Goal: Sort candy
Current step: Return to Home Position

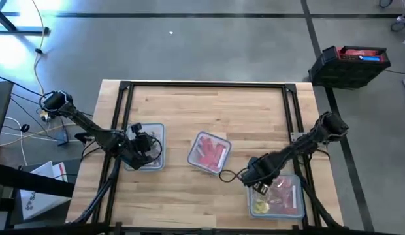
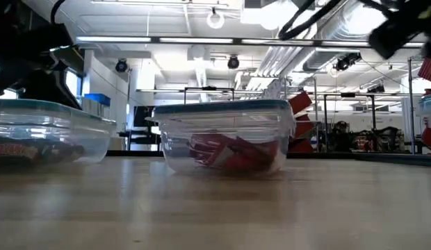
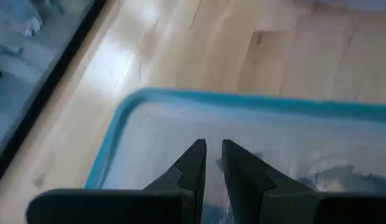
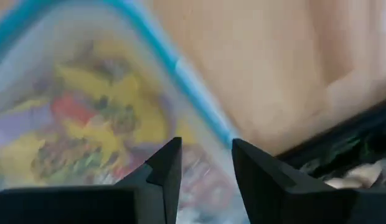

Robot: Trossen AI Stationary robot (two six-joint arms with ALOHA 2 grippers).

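Table: I'm looking down on a pale wooden table (image 1: 255, 111) with a black frame. It carries three clear containers in a loose row.
Left arm: my left arm (image 1: 91, 127) reaches in from the table's left edge to the nearest container.
Right arm: my right arm (image 1: 300, 147) comes in from the right edge and ends over the container at the front right.
Black crate: a black crate (image 1: 349, 68) with red things in it sits on the floor beyond the table's far right corner.
Left container: the left container (image 2: 49, 132) has its teal-rimmed lid on, and my gripper covers much of it from above.
Middle container: the middle container (image 1: 209, 154) stands alone between the other two, turned a little askew, lid on.
Right container: the right container (image 1: 284, 196) sits near the front edge, close to the frame rail.
Left gripper: the left gripper (image 3: 213, 149) hangs over the left container's lid. Its fingers are drawn nearly together, only a thin slit between them, nothing gripped.
Right gripper: the right gripper (image 4: 205, 146) hangs over the right container's teal rim, fingers clearly apart and empty.
Red candy: red candy (image 2: 233, 154) lies heaped in the middle container.
Dark candy: dark candy (image 2: 21, 149) shows through the left container's wall.
Yellow candy: yellow candy (image 1: 260, 207) fills the right container's front corner, with pink candy (image 1: 289, 194) beside it.
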